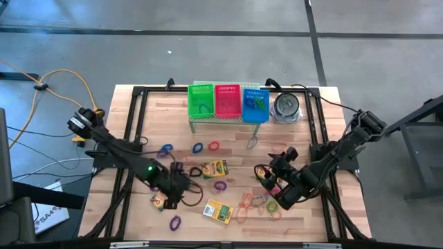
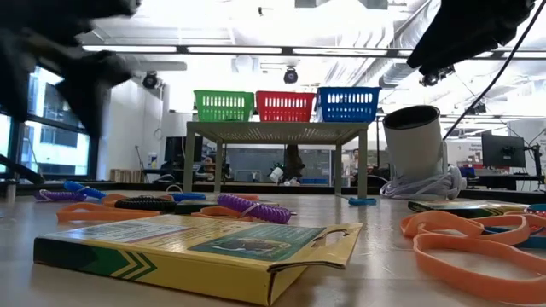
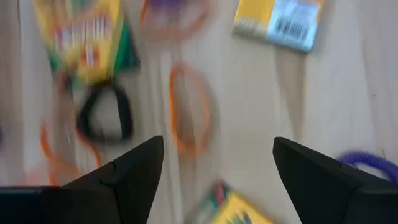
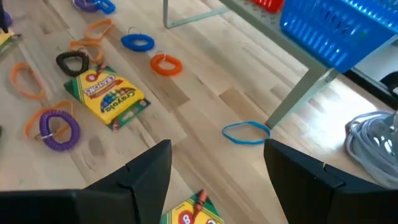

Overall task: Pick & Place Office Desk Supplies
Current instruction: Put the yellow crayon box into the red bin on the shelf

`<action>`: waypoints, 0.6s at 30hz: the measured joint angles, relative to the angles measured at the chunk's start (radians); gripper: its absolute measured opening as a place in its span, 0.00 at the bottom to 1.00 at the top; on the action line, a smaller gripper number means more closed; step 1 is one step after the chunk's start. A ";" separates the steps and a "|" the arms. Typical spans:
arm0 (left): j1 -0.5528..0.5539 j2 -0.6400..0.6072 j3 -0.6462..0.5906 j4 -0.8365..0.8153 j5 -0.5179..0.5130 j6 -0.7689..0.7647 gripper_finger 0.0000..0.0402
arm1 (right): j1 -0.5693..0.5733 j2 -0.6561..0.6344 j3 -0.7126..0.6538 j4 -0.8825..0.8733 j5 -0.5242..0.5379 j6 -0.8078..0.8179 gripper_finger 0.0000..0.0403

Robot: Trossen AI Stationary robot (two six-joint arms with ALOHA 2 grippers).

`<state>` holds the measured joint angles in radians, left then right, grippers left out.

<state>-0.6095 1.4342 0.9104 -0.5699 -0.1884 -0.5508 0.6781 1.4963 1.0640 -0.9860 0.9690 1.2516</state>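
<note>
Several yellow-and-green crayon boxes lie flat on the wooden table: one mid-table (image 1: 216, 168), one toward the near edge (image 1: 218, 211), one under my left arm (image 1: 163, 200). Coloured rubber bands lie around them, with a cluster at the near right (image 1: 256, 204). My left gripper (image 1: 178, 188) (image 3: 217, 143) hovers open over an orange band (image 3: 189, 115) and a black band (image 3: 106, 115), touching nothing. My right gripper (image 1: 272, 185) (image 4: 217, 146) is open above the table, with a crayon box (image 4: 193, 211) lying below it and a blue band (image 4: 245, 132) farther off.
A green basket (image 1: 201, 101), a red basket (image 1: 228, 101) and a blue basket (image 1: 255, 105) stand on a small raised shelf at the table's far edge. A white cylindrical device with a coiled cable sits to their right. A black frame (image 1: 131, 131) borders the table.
</note>
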 joint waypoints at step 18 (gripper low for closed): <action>-0.039 0.050 -0.001 -0.075 -0.050 -0.550 0.74 | -0.007 0.000 -0.003 0.001 0.099 -0.077 0.61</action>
<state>-0.6483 1.4846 0.9096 -0.6445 -0.2380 -1.1007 0.6715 1.4963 1.0615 -0.9848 1.0679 1.1750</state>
